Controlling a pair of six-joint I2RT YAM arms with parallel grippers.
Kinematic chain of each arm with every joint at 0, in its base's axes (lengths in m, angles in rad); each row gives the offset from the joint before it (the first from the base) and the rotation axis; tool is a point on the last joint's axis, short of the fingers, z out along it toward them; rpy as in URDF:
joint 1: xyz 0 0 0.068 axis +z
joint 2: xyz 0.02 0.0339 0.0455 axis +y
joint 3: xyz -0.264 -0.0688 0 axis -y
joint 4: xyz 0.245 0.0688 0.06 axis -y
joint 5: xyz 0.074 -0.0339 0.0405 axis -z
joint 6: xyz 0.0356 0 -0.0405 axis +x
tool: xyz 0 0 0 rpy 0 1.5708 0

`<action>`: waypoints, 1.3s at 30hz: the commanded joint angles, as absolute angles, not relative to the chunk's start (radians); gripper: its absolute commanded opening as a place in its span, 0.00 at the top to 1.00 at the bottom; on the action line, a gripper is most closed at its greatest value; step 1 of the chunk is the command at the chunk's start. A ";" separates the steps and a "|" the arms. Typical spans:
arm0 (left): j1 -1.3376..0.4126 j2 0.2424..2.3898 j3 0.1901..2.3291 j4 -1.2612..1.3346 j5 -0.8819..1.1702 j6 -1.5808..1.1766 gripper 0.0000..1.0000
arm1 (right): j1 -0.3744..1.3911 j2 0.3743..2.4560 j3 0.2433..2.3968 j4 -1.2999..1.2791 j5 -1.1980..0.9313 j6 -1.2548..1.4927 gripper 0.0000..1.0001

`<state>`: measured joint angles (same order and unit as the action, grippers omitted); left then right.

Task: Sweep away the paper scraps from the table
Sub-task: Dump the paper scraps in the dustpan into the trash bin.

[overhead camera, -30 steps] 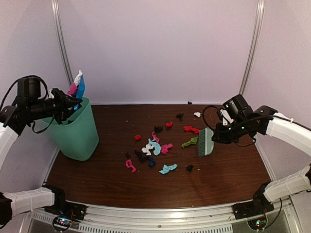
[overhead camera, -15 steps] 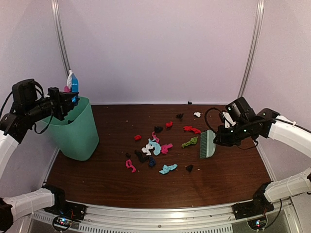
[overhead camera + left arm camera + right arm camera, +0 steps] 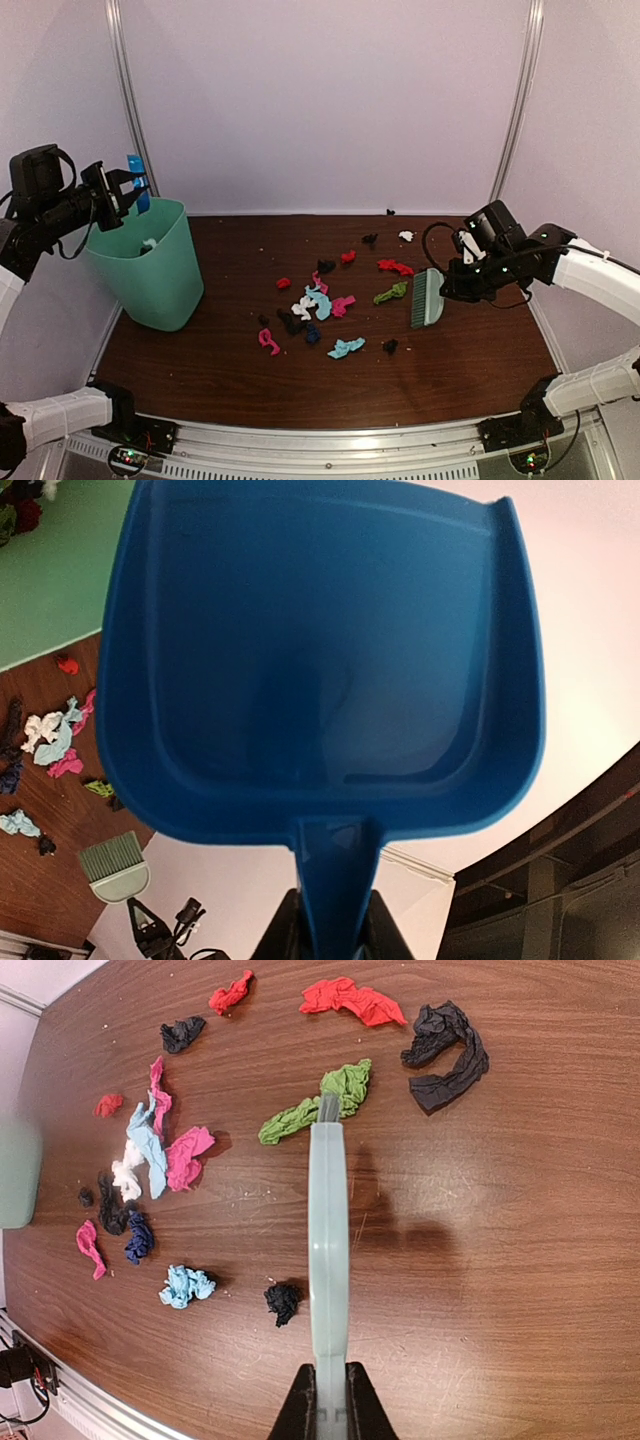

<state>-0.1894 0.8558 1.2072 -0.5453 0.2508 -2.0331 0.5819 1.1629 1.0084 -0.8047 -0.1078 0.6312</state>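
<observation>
Several paper scraps [image 3: 318, 300] in red, pink, cyan, white, green and black lie scattered mid-table [image 3: 200, 370]; they also show in the right wrist view [image 3: 160, 1150]. My left gripper [image 3: 112, 192] is shut on the handle of the blue dustpan [image 3: 135, 180], held tipped above the mint-green bin [image 3: 150, 270]. In the left wrist view the dustpan [image 3: 320, 660] looks empty. My right gripper [image 3: 458, 272] is shut on the pale green hand brush [image 3: 427, 296], held just right of the scraps; its bristle end [image 3: 327, 1110] is clear of a green scrap [image 3: 315, 1105].
The bin stands at the table's far left with white and other scraps inside [image 3: 148, 243]. A white scrap [image 3: 405, 236] and a black scrap [image 3: 369, 239] lie near the back wall. A metal frame edge [image 3: 330, 440] runs along the front.
My left gripper has lifted and swung left with the dustpan; scraps that stood on it have dropped into the bin. My right gripper and brush have barely moved.
</observation>
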 commanded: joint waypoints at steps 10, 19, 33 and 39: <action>-0.181 0.979 1.432 -0.653 0.201 -2.034 1.00 | 0.577 1.149 1.007 -0.800 -0.109 0.638 1.00; -0.181 1.099 1.610 -0.767 0.222 -1.678 1.00 | 0.577 1.158 1.045 -0.744 -0.188 0.614 1.00; -0.205 1.287 1.933 -1.055 0.164 -1.138 1.00 | 0.667 1.311 1.152 -0.476 -0.429 0.674 1.00; -0.290 1.315 1.989 -0.985 0.134 -0.982 1.00 | 0.740 1.450 1.253 -0.386 -0.481 0.716 1.00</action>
